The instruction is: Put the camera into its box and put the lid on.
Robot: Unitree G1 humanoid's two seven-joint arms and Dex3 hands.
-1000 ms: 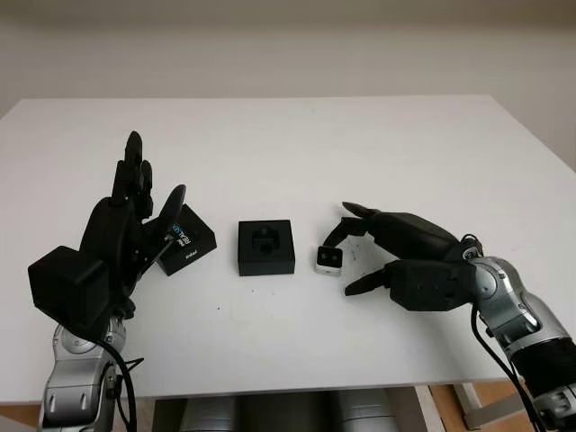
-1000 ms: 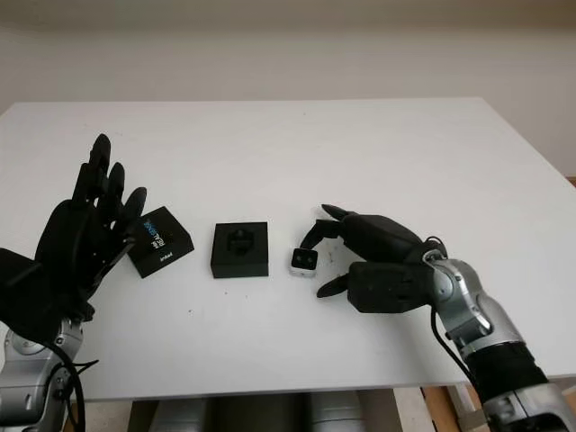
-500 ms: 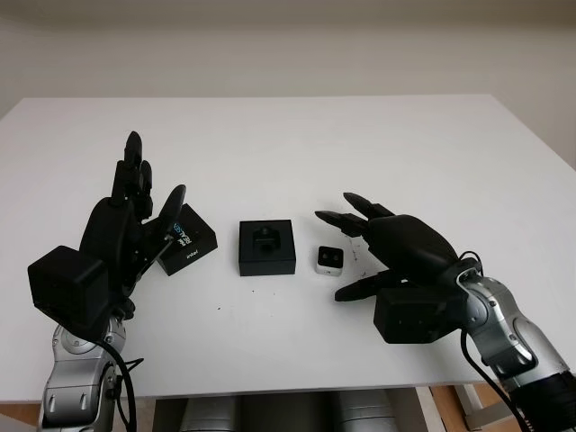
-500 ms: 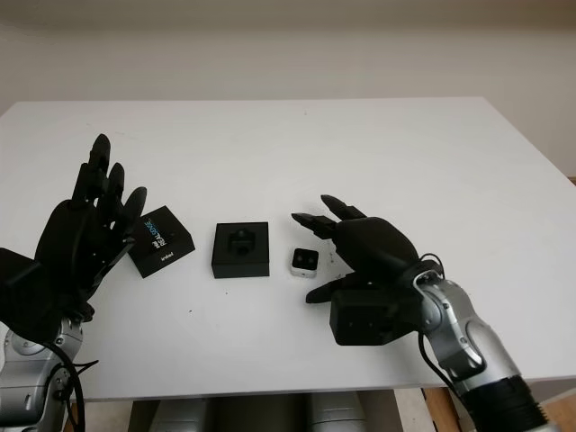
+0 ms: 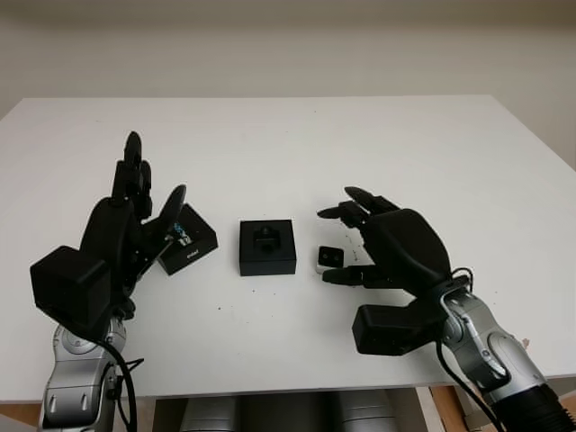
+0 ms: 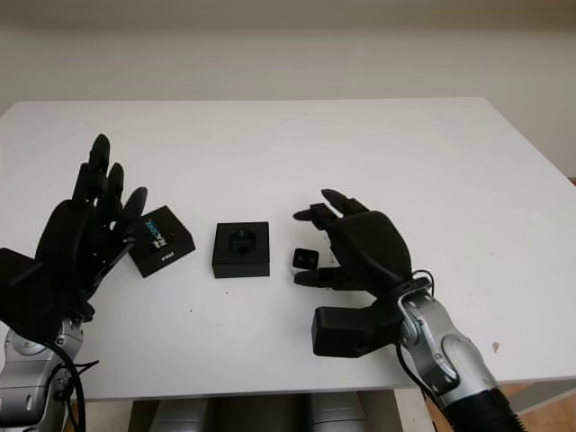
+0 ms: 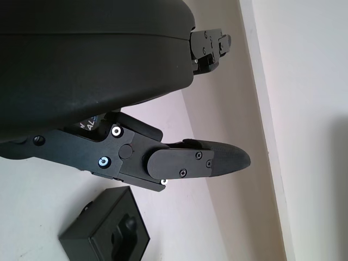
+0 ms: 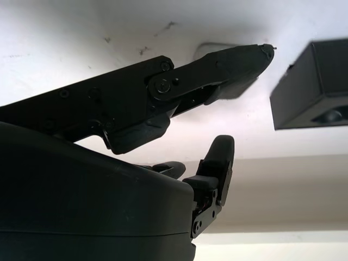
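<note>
The small white and black camera (image 5: 329, 259) lies on the white table (image 5: 297, 144), just right of the open black box (image 5: 267, 247). My right hand (image 5: 335, 241) hovers beside the camera, open, with its upper fingers (image 5: 346, 212) beyond it and its thumb (image 5: 346, 275) on the near side. I cannot tell whether the thumb touches it. A finger half hides the camera (image 8: 209, 50) in the right wrist view, with the box (image 8: 318, 81) beside it. The black lid (image 5: 187, 245) with printed lettering lies left of the box. My left hand (image 5: 153, 175) is raised and open over the lid's left side.
The table's near edge (image 5: 270, 382) runs close below both forearms. Bare white tabletop stretches behind the objects to the far edge, which meets a pale wall (image 5: 288, 45).
My right hand has risen a little and turned, still beside the camera, fingers now either side of it. The camera, box, lid and left hand have stayed put.
</note>
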